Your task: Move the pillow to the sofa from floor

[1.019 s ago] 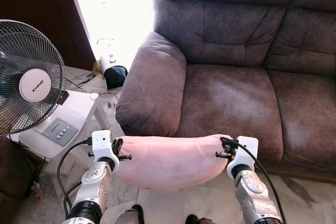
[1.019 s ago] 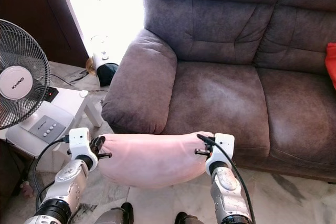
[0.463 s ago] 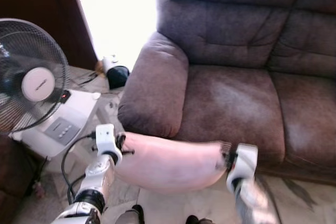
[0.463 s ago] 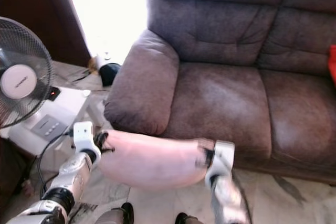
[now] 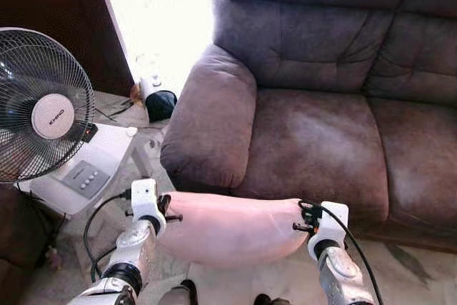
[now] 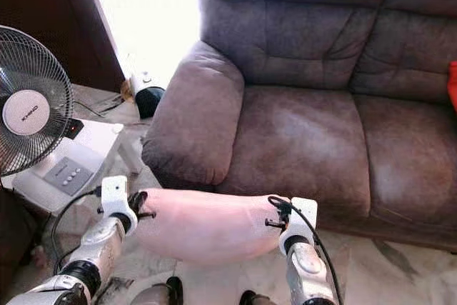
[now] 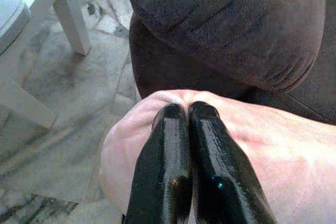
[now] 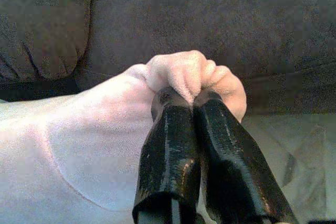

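Note:
A long pink pillow (image 5: 232, 228) hangs between my two arms, just in front of the brown sofa (image 5: 314, 133) and below its seat edge. My left gripper (image 5: 166, 208) is shut on the pillow's left end, its black fingers (image 7: 178, 150) pressed together on the fabric. At the other end, my right gripper (image 5: 303, 218) is shut on a bunched corner of the pillow (image 8: 184, 74). The sofa's seat cushion (image 6: 300, 141) lies bare behind the pillow.
A standing fan (image 5: 43, 105) and a white low table (image 5: 93, 166) are close on my left. The sofa's padded armrest (image 5: 211, 126) rises just behind the pillow's left end. A small dark and white appliance (image 5: 158, 99) sits on the floor farther back. A red object (image 6: 452, 83) lies on the sofa's right.
The pillow and both grippers sit a little lower in view than a second ago. Half a second ago the right arm was blurred with motion; it is sharp now.

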Controlling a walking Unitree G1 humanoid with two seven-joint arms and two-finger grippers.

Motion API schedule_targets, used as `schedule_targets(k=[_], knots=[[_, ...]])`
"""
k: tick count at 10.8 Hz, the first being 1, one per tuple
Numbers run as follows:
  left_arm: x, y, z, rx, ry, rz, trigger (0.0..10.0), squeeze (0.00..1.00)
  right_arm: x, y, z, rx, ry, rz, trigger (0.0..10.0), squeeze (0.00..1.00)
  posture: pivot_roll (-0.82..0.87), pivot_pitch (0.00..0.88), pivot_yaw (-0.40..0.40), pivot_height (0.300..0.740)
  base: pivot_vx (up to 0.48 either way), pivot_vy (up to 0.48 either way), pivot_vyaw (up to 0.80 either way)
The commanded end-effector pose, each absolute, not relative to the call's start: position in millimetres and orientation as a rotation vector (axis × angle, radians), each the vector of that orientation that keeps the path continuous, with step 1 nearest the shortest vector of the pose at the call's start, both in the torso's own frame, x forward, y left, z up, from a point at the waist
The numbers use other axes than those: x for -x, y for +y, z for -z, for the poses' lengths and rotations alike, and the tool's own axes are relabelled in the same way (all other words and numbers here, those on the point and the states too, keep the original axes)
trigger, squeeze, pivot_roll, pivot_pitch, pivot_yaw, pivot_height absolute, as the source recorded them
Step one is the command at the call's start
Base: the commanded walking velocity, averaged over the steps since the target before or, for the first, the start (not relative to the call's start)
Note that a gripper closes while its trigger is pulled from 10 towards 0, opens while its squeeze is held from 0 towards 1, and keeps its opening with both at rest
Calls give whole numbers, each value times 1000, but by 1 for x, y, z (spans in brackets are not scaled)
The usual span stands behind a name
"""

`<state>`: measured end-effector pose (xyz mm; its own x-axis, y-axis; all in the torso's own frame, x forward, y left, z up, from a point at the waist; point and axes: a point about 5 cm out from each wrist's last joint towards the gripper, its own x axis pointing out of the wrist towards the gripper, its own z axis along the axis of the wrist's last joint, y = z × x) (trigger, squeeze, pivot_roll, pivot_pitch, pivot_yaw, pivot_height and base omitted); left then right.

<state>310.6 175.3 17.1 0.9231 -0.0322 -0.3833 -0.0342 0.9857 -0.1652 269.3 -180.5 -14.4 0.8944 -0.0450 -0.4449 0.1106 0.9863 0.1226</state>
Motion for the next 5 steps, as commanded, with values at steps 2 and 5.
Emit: schedule_targets(k=[2, 5], knots=[[-304, 189, -12, 155, 391, -70, 10000, 0, -267, -196, 16, -142, 451, 145, 10000, 0, 102, 121, -1, 740, 0, 0, 0], [-298, 188, -5, 113, 426, -53, 10000, 0, -255, -195, 29, -133, 521, 141, 10000, 0, 105, 113, -1, 740, 0, 0, 0]])
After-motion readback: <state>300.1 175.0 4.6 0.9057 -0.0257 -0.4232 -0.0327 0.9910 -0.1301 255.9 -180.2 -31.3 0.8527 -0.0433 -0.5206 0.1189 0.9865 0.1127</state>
